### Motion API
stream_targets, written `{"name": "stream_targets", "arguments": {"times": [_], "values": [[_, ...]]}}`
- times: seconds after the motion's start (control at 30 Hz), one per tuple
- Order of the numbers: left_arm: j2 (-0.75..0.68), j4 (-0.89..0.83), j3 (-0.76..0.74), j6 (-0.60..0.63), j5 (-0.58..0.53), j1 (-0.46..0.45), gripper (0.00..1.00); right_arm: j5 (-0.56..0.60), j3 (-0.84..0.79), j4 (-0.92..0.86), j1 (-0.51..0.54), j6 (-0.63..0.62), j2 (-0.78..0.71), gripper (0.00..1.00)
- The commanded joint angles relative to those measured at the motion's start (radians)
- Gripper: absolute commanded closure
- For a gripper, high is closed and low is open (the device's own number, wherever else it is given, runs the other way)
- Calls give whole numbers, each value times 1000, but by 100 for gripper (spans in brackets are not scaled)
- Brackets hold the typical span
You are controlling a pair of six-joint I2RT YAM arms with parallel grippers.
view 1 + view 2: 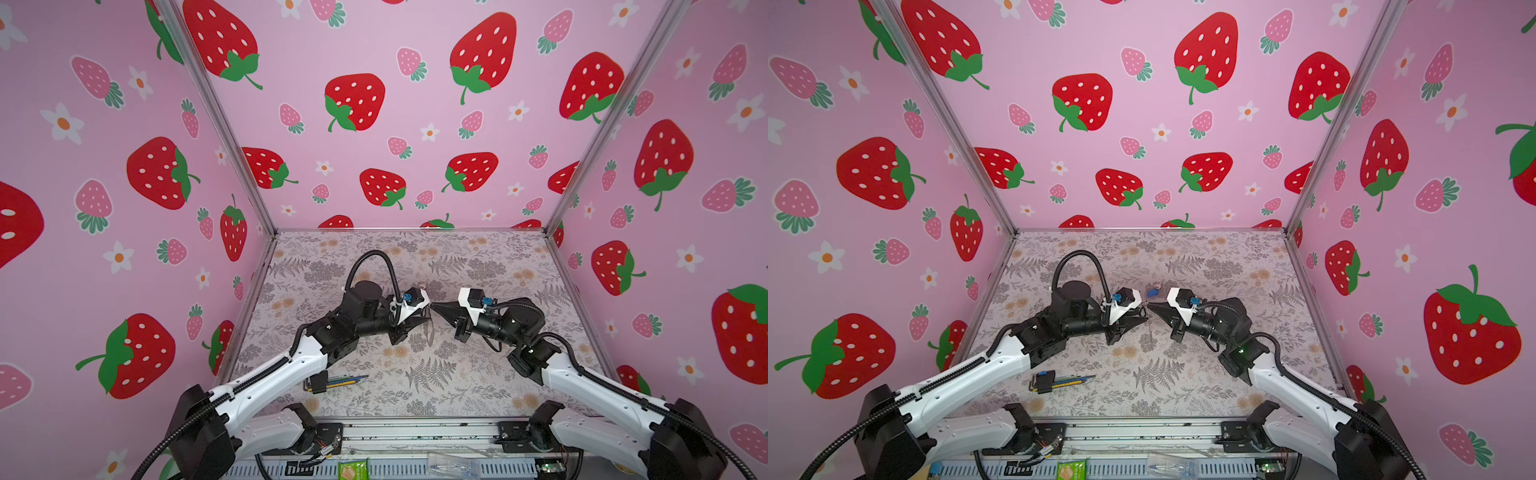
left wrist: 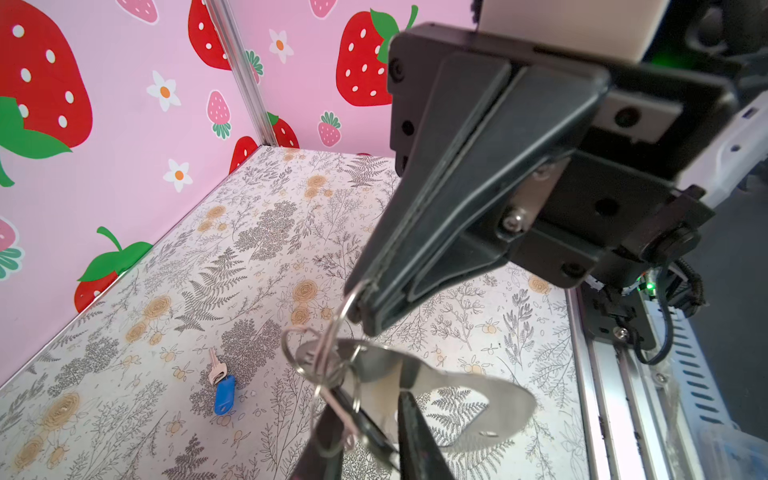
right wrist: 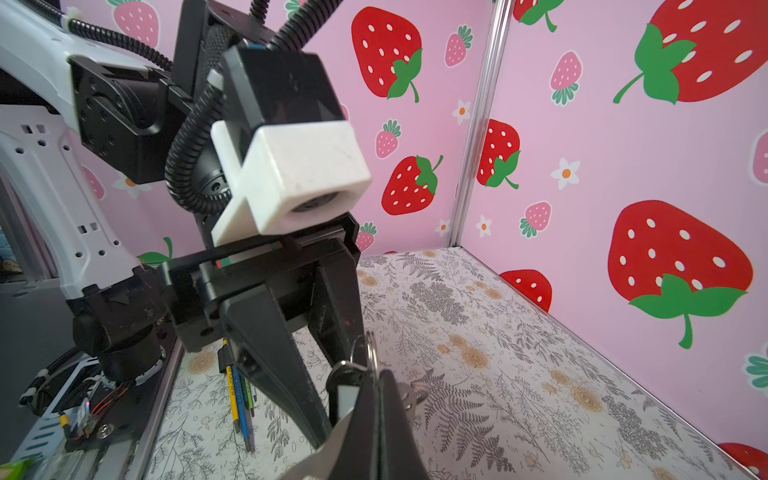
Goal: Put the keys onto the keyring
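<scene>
Both grippers meet in mid-air over the middle of the table. My right gripper is shut on a metal ring of the keyring, a flat taupe holder with an oval cut-out that hangs below it. A key with a black-rimmed white tag dangles from the rings, between the parted fingers of my left gripper. A gap shows beside one finger. The other key, with a blue tag, lies flat on the table behind the grippers.
A hex-key bundle in a black and blue holder lies near the front left of the table, by the left arm. Strawberry-print walls close the table on three sides. A metal rail runs along the front edge.
</scene>
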Motion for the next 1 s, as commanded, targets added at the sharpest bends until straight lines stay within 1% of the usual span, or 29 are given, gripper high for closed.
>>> {"name": "stream_targets", "arguments": {"times": [0.0, 0.1, 0.23, 0.4, 0.53, 0.6, 0.7, 0.83, 0.97], "values": [[12, -8, 53, 19, 31, -6, 78, 8, -8, 74, -5, 35, -7, 100], [19, -12, 57, 22, 30, -10, 81, 18, -14, 91, -6, 45, -7, 100], [35, -15, 65, 27, 20, -19, 82, 35, -22, 115, -5, 64, -3, 100], [58, -24, 84, 37, -40, -40, 86, 50, -31, 134, -6, 81, 5, 100], [69, -15, 92, 34, -87, -54, 88, 72, -43, 144, -6, 86, -2, 100], [74, -10, 93, 31, -106, -59, 89, 95, -51, 151, -5, 89, -11, 100], [85, -8, 100, 25, -128, -68, 89, 133, -59, 153, -5, 93, -25, 100], [106, -21, 114, 21, -115, -77, 91, 149, -70, 169, -5, 98, -39, 100], [129, -57, 141, 29, -66, -76, 93, 141, -76, 175, -5, 95, -43, 100]]}}
